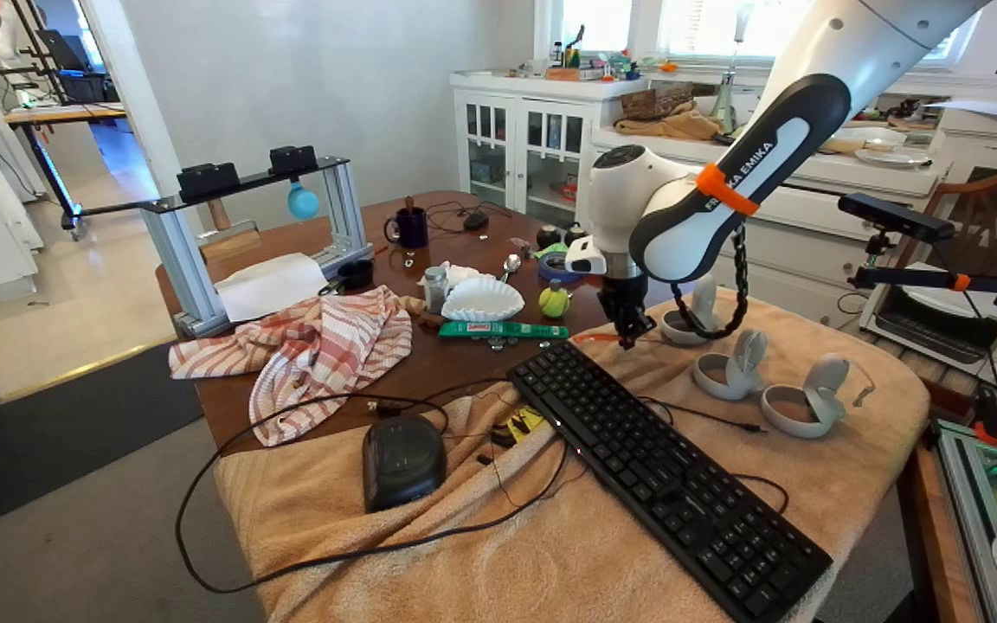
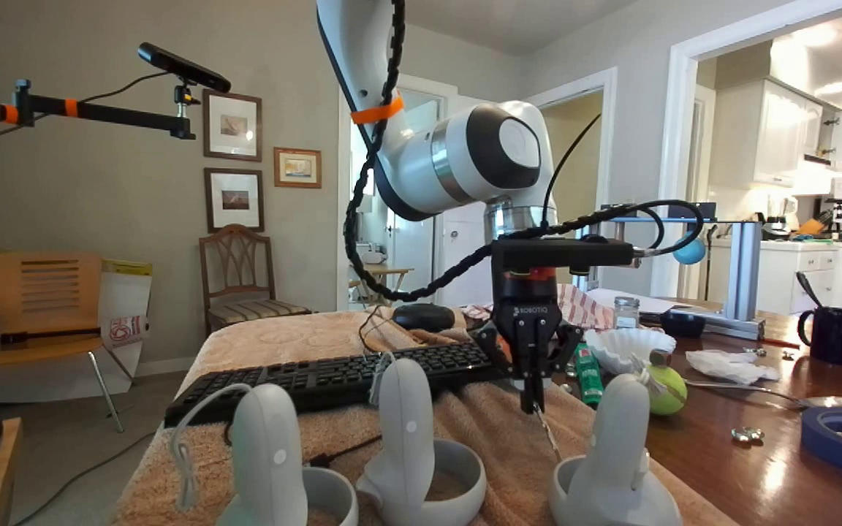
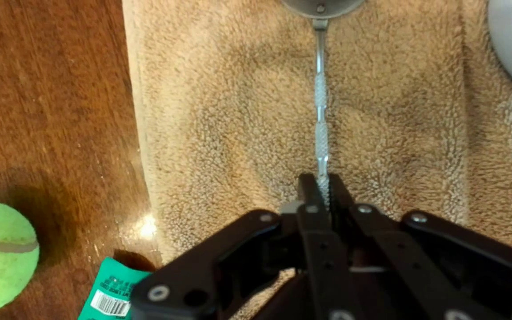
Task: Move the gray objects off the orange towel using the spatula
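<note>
The jaws are closed on the spatula point(image 3: 321, 133), whose thin metal shaft has knurled sections. In the wrist view the fingertips point(image 3: 308, 189) stand close together with only the shaft between them, and it runs straight up from there over the orange towel point(image 3: 238, 115). At the top border it meets a gray, round-edged piece point(image 3: 322, 6), cut off there; whether that is the tool's own head or something separate cannot be told. The jaws point down over the towel, and whether their tips touch its pile is unclear.

In both exterior views three gray controllers point(image 1: 749, 350) stand in a row on the towel, rings down and handles up. The spatula slants toward the nearest controller point(image 2: 615, 446) and its far end is lost behind the ring, so contact between them cannot be judged. The other two stand farther from the jaws.

A black keyboard point(image 1: 663, 476) lies across the towel, one end near the jaws. Beyond the towel's edge, a tennis ball point(image 3: 2, 258) and a green packet point(image 3: 111, 289) lie on the desk point(image 3: 51, 111).
</note>
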You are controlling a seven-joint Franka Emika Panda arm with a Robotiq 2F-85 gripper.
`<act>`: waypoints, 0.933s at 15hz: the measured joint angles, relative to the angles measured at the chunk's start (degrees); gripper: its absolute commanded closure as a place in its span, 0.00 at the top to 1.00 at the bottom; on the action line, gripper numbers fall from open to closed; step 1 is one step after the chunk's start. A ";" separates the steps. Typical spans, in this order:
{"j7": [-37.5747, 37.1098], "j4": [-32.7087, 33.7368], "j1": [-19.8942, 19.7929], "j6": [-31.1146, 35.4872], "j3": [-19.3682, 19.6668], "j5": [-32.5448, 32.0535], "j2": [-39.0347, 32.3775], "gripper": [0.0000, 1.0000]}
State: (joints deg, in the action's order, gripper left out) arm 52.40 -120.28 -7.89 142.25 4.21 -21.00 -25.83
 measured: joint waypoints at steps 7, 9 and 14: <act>-0.55 0.01 0.57 0.00 0.29 -2.18 -0.01 0.02; -0.55 0.07 0.64 0.00 0.31 -2.24 0.03 0.02; -0.55 0.37 0.69 0.00 0.31 -2.24 0.66 0.02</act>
State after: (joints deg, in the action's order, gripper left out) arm 51.85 -119.91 -7.20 142.25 4.52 -23.24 -25.18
